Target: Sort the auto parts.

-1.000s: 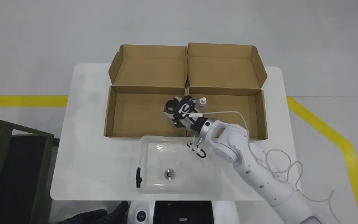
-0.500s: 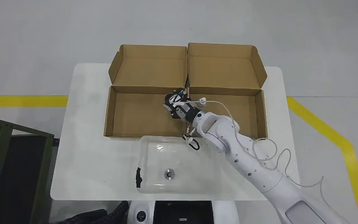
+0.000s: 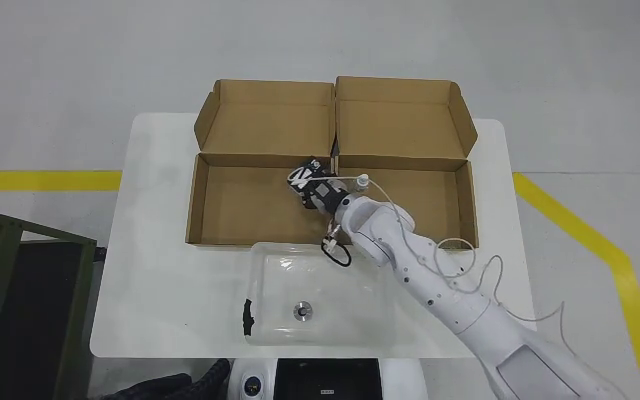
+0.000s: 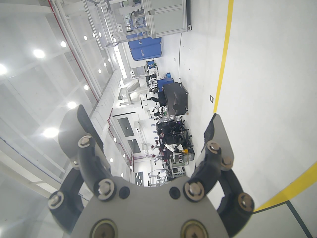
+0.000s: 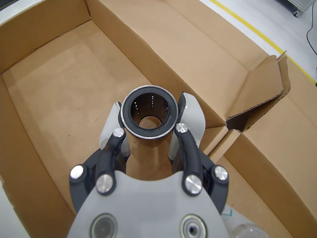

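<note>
Right arm swung away from the seam between the two boxes and carried its load over the left brown cardboard box point(image 5: 62, 75). The load came along without slipping in the grip.

Right gripper point(image 5: 152, 112) was pinching a black cylindrical linear bearing with a steel rim point(image 5: 126, 116), one finger on each side of the outer shell. I could see straight down the bore to the cardboard, with rows of balls on the inner wall. The bearing hung over the box floor, near the box's right wall and towards its back edge. I couldn't tell how high it was.

Left gripper point(image 4: 148, 120) was spread wide, held nothing and pointed out into the room.

My read on handling:
- The bearing looked rigid and dense for its size.
- The shell looked smooth, so likely slippery under the pads.
- Best hold was across the shell at mid-length, as gripped, not on the end faces or in the bore.
- I'd have lowered it before letting go. A drop could rattle the balls and make it roll.

Clear plastic tray point(image 3: 255, 290) at the table's front edge held a small round metal part point(image 3: 301, 311).
</note>
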